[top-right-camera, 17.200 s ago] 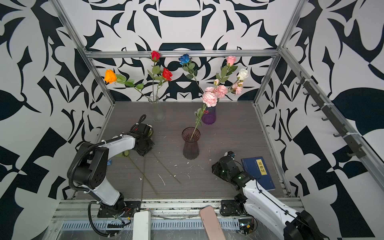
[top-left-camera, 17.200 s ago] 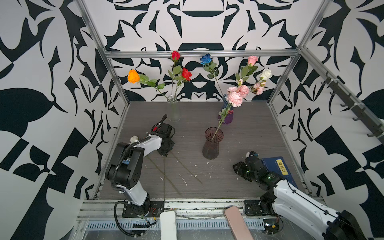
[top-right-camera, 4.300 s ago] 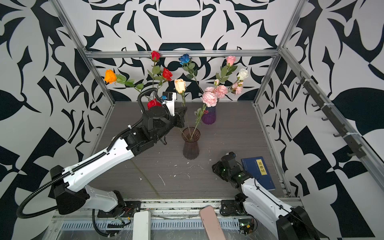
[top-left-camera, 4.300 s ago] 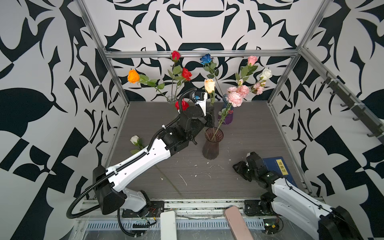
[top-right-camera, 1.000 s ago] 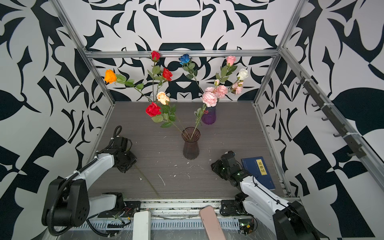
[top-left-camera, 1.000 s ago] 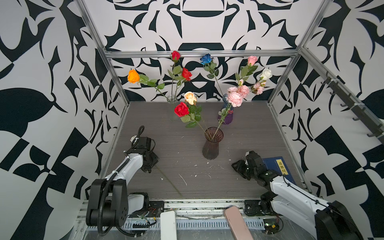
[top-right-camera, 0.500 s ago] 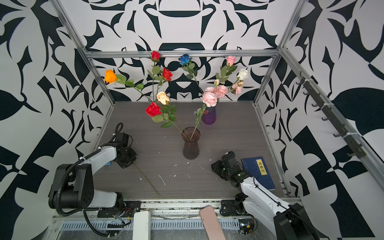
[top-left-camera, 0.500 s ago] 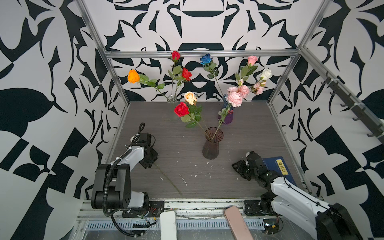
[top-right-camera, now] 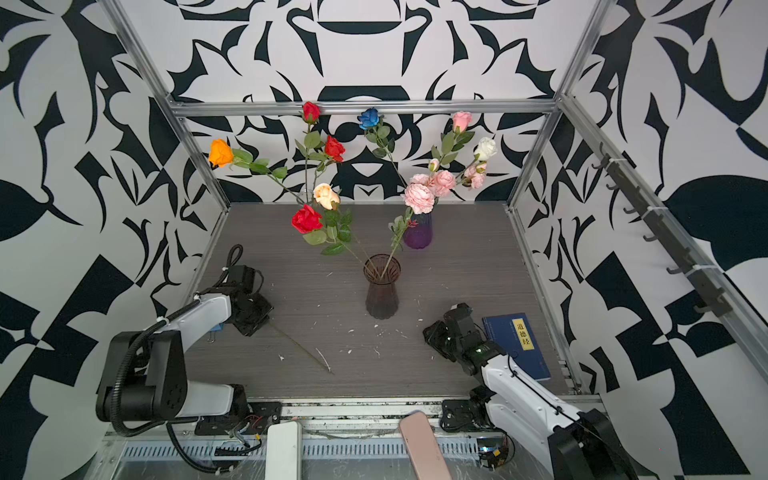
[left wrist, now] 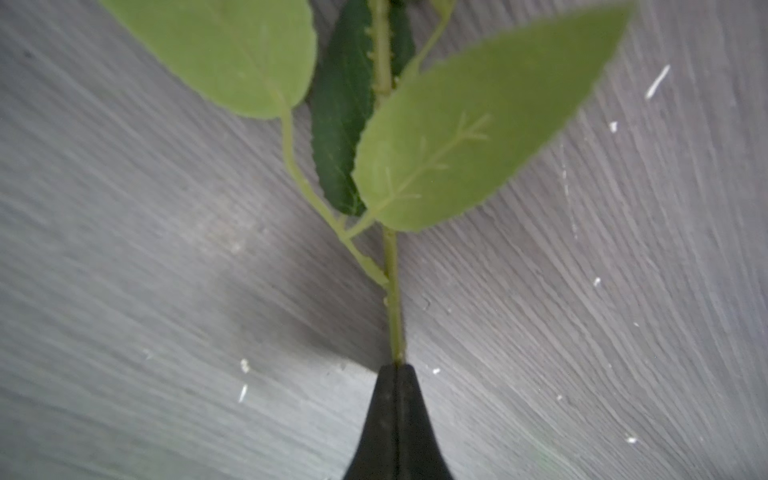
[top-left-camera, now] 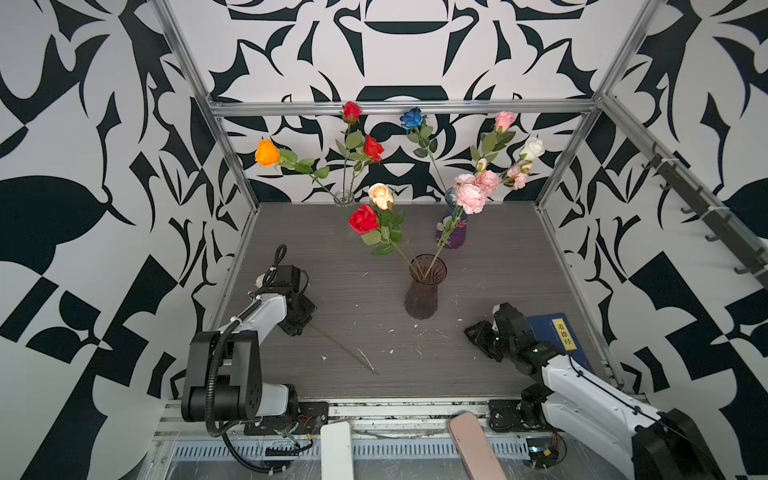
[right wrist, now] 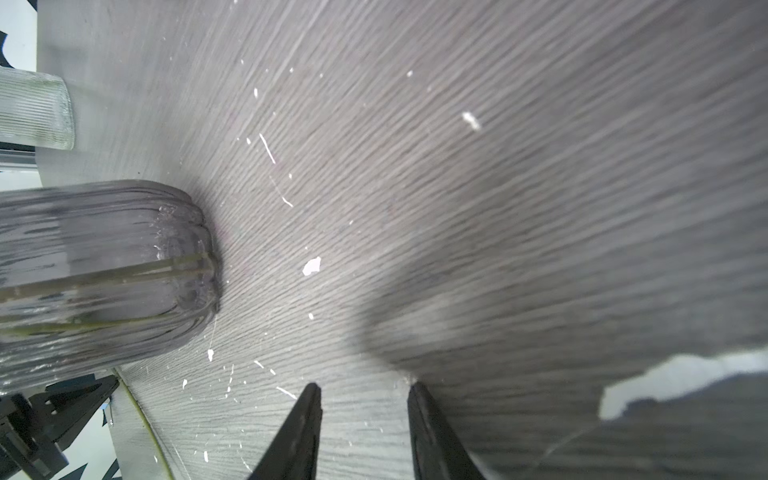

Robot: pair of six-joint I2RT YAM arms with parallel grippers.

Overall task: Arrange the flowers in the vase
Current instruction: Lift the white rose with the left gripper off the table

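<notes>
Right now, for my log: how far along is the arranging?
Done: a red rose, a peach rose and pink blooms stand in the dark vase. In hand: the left hand is shut on a leafy stem on the table. Left: getting it into that vase; the right hand is open.

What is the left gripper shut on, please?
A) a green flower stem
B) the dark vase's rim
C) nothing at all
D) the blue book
A: in the left wrist view the left gripper is pinched shut on the stem, which runs straight out from between its closed tips.
</notes>
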